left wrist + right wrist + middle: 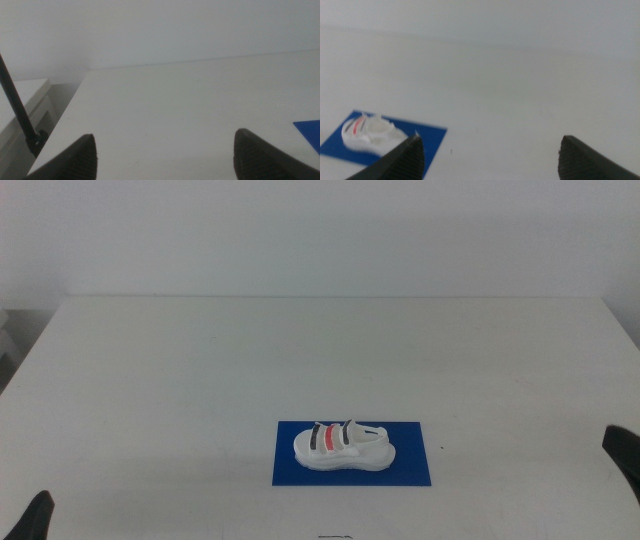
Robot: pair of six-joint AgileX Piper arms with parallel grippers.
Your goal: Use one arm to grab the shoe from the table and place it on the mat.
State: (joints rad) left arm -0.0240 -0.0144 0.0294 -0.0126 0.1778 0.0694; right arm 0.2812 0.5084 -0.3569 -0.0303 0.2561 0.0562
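Observation:
The white shoe (343,446) with black and red straps lies on the deep-blue mat (410,470) near the table's front, toe to the left. It also shows in the right wrist view (367,132) on the mat (432,136). My left gripper (165,157) is open and empty at the front left corner (38,515). My right gripper (490,160) is open and empty at the right edge (622,455), well clear of the shoe. A corner of the mat (309,131) shows in the left wrist view.
The white table (320,360) stretches back to a pale wall. A black rod (17,112) and a white cabinet (20,100) stand beyond the table's left edge.

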